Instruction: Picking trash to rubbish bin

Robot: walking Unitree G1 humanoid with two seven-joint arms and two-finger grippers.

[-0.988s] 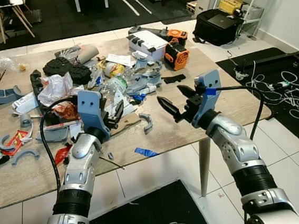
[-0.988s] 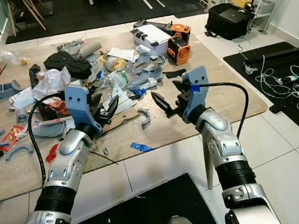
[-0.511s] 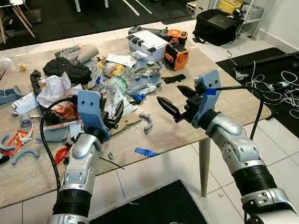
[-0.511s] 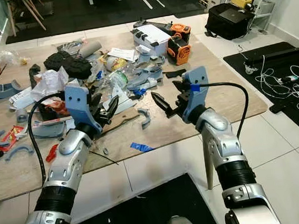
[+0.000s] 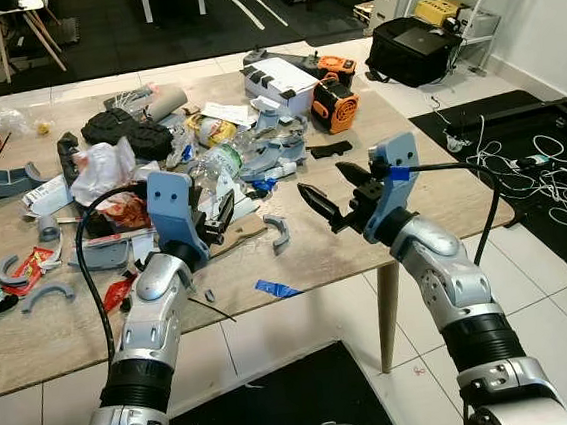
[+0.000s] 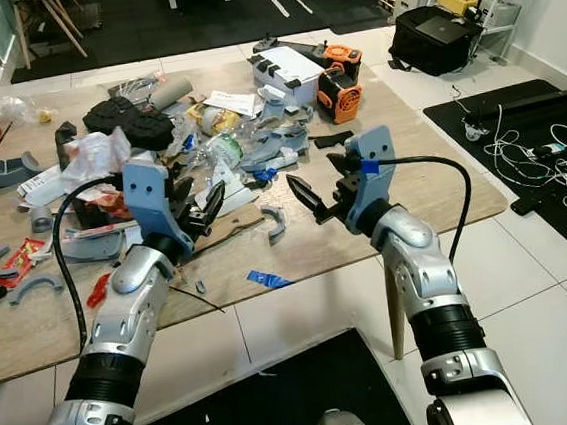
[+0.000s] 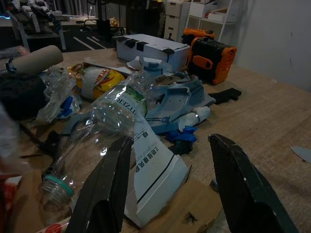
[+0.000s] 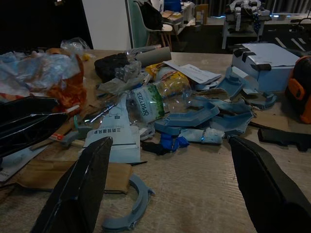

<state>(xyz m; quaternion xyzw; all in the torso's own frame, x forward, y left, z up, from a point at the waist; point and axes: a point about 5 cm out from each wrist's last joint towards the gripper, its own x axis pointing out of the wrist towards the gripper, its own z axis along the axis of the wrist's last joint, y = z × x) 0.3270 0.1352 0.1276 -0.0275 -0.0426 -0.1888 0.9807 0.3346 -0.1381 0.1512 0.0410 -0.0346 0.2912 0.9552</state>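
Both grippers hover over the littered table [image 5: 431, 183] — fingers spread, holding nothing. The left gripper [image 5: 216, 217] faces a clear plastic bottle [image 7: 97, 136]; the right gripper [image 5: 337, 192] hangs beside it, near a grey curved piece [image 8: 129, 206].

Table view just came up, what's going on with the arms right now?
Both grippers hover open over the cluttered wooden table, holding nothing. The left gripper sits at the edge of the trash pile, fingers pointed at a clear plastic bottle. The right gripper hangs above bare tabletop beside a grey curved plastic piece. Nothing picked yet.
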